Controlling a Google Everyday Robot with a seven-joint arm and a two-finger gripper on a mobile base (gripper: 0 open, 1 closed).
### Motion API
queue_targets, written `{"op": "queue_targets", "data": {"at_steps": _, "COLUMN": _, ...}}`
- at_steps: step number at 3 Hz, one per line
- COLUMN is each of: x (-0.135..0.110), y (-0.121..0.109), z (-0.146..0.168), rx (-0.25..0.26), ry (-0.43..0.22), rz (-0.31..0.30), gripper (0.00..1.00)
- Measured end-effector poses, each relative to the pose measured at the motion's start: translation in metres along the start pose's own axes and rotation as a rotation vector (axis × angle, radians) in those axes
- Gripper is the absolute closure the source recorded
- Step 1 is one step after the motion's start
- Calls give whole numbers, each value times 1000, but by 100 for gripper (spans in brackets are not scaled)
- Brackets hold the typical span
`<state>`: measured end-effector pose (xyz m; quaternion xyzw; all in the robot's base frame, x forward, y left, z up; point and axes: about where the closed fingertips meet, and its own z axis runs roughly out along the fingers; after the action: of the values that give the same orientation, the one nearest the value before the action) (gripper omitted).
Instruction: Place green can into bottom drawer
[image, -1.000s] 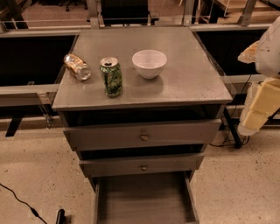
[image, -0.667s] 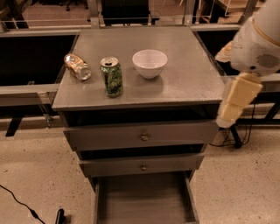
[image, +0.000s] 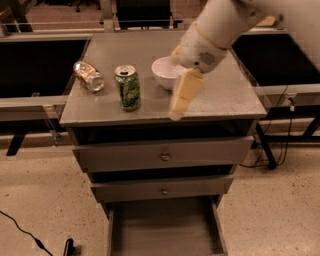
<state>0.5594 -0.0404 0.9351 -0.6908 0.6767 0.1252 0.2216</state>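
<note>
Cream tool (image: 181, 97) (grip state: cannot tell) hovers right of upright green-and-white mottled soda can (image: 128, 88) on grey metal bench (image: 232, 90); approach steeply downward, clear of white bowl (image: 164, 72).

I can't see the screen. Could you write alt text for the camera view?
A robot's hand hangs over a grey cabinet top, right of an upright green can and in front of a white bowl. A tan can lies on its side left of the green can, and the bottom drawer stands open below.
</note>
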Motion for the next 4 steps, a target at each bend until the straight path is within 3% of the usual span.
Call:
{"op": "queue_targets", "data": {"at_steps": 1, "x": -37, "y": -33, "z": 32, "rx": -27, "ry": -178, "rz": 1, "gripper": 0}}
{"op": "queue_targets", "data": {"at_steps": 2, "x": -76, "y": -63, "z": 50, "rx": -18, "ry": -377, "rz": 11, "gripper": 1}}
{"op": "queue_targets", "data": {"at_steps": 3, "x": -96, "y": -76, "z": 64, "rx": -14, "ry": -468, "rz": 23, "gripper": 22}}
{"op": "queue_targets", "data": {"at_steps": 4, "x": -101, "y": -87, "z": 89, "rx": -14, "ry": -499, "rz": 61, "gripper": 45}}
